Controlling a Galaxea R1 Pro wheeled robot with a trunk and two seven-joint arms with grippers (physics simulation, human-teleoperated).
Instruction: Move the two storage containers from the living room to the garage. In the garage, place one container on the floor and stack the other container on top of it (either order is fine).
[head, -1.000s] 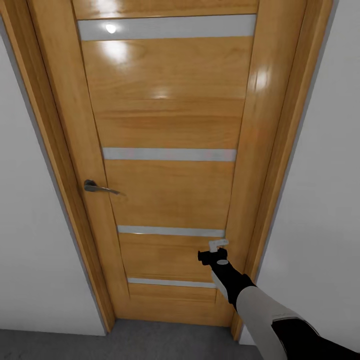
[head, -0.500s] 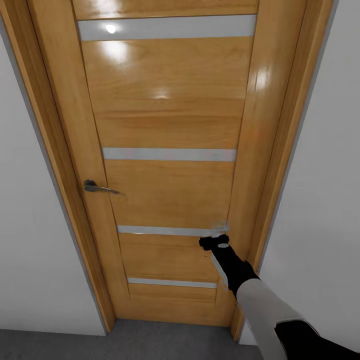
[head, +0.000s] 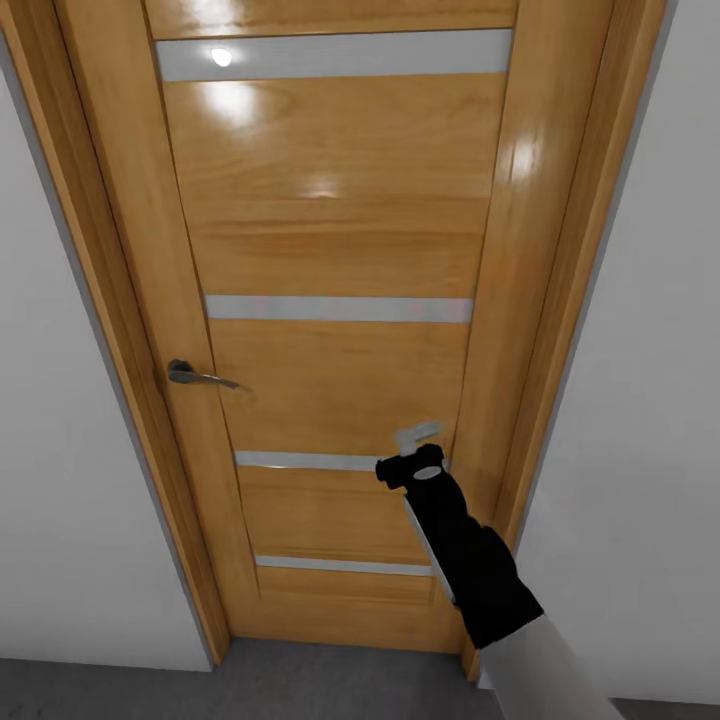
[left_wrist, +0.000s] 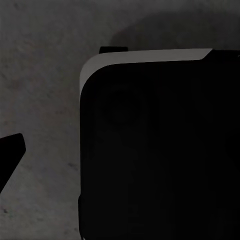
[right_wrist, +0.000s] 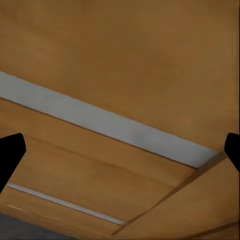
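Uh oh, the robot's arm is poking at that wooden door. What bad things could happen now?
The right pincer is pressed up near the door on the side away from the handle, probably the hinge side, so pushing there may hardly move it. The pale fingers could scrape or jam against the wood. The door looks shut, and nothing is on the handle, so the robot may stay stuck.

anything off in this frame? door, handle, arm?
Nothing stands out. The wooden door sits shut and square in its frame, undamaged, with its lever handle level. The right gripper is raised at the door's lower right, near a pale inlay strip, on the side away from the handle. No spill on the grey floor.
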